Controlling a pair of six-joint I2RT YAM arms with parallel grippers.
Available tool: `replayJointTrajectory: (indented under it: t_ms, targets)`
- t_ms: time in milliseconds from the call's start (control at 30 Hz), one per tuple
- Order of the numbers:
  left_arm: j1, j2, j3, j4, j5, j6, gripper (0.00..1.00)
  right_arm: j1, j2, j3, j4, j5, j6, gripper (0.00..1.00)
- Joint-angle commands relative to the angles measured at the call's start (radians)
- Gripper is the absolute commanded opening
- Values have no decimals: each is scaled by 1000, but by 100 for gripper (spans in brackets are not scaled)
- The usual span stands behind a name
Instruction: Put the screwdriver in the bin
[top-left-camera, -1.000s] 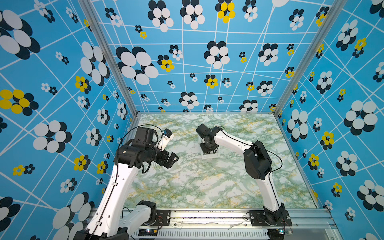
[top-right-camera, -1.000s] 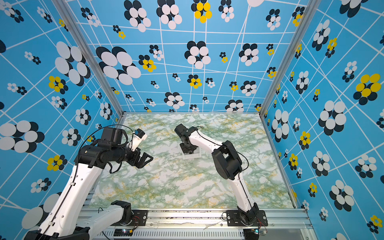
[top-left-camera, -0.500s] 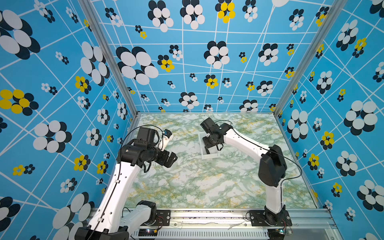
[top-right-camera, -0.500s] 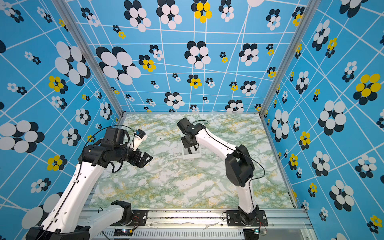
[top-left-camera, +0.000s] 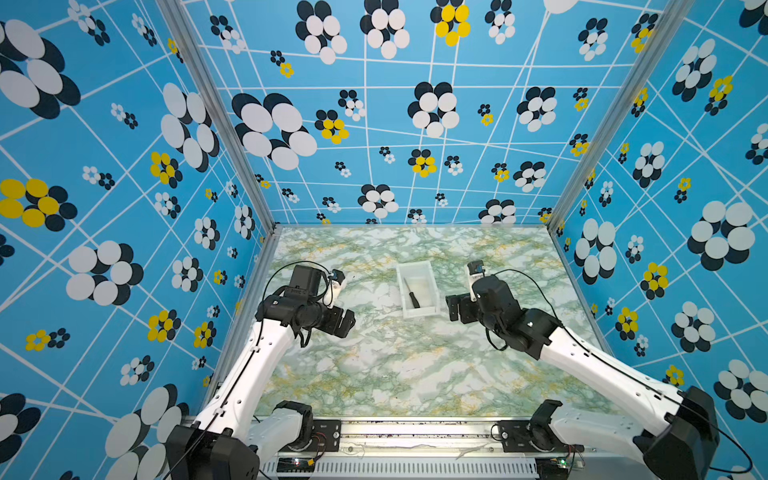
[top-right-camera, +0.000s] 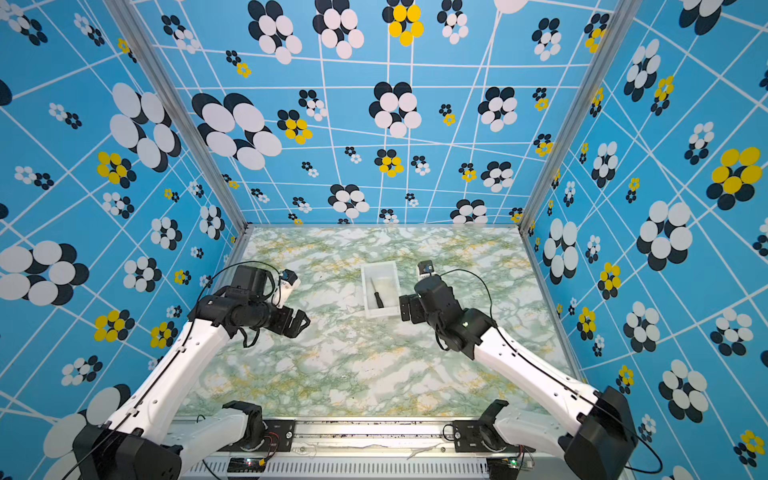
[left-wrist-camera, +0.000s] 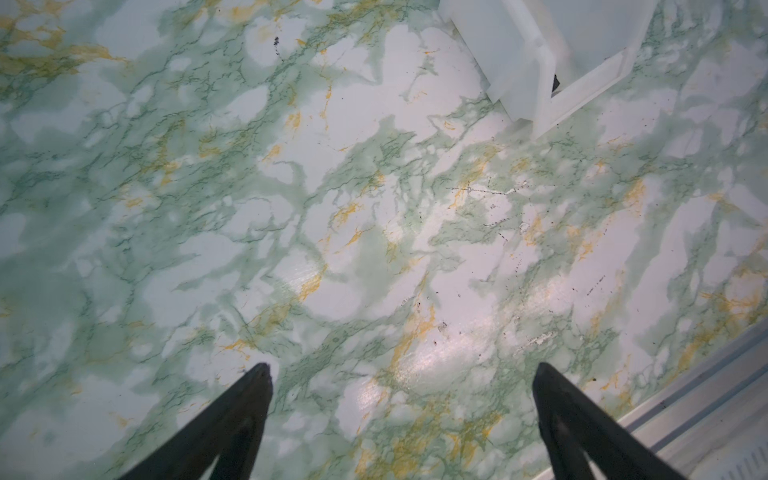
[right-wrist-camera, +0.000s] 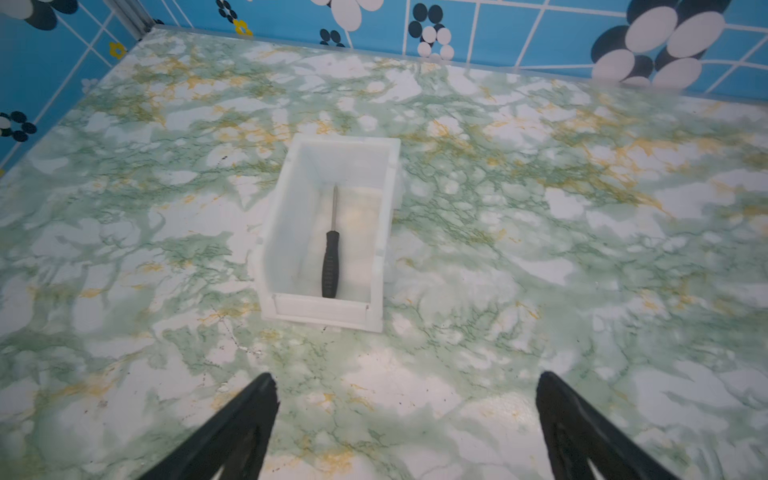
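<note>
right wrist view shows the screwdriver (right-wrist-camera: 331, 257) in the bin (right-wrist-camera: 320, 309), left wrist just a bin corner. left claw (left-wrist-camera: 401, 365) and right claw (right-wrist-camera: 405, 375) gape empty.

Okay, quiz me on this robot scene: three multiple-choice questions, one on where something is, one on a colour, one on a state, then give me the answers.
1. Where is the screwdriver?
A. Outside the bin
B. Lying inside the bin
C. Propped across the bin's rim

2. What colour is the screwdriver's handle?
A. Black
B. Red
C. Yellow

3. What state is the right pincer in?
A. Shut on the screwdriver
B. Open, holding nothing
C. Shut on the bin's wall

Answers:
1 B: the right wrist view shows it flat on the bin's floor.
2 A: the handle is black and the shaft silver.
3 B: its jaws stand wide apart with nothing between them, short of the bin.
</note>
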Motion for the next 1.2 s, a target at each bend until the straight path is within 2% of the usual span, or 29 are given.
replayJointTrajectory:
  t_ms: [0, 100, 200, 300, 400, 667, 833, 933, 1067, 1167]
  targets:
    - [-5, 3, -45, 155, -26, -62, 99, -4, -129, -115, 49, 179, 64, 99]
    - [-3, 22, -87, 248, -37, -92, 99, -5, -290, -230, 82, 284, 66, 99]
    - [-1, 23, -136, 337, -27, -97, 99, -6, -443, -321, 144, 344, -29, 99]
    - [1, 28, -183, 434, -60, -101, 99, -15, -556, -375, 150, 402, -85, 99]
    - [16, 52, -225, 545, -110, -123, 99, -32, -608, -392, 127, 414, -102, 99]
    - [140, 122, -333, 919, -149, -217, 99, -61, -614, -462, 214, 435, -146, 99]
    - [210, 159, -390, 1143, -218, -249, 99, -134, -600, -481, 270, 425, -175, 99]
    - [228, 175, -437, 1267, -239, -250, 99, -199, -571, -461, 269, 384, -185, 99]
    - [232, 203, -552, 1523, -244, -239, 99, -275, -502, -427, 279, 332, -169, 99]
    - [234, 217, -577, 1559, -195, -221, 99, -322, -447, -423, 326, 325, -162, 99]
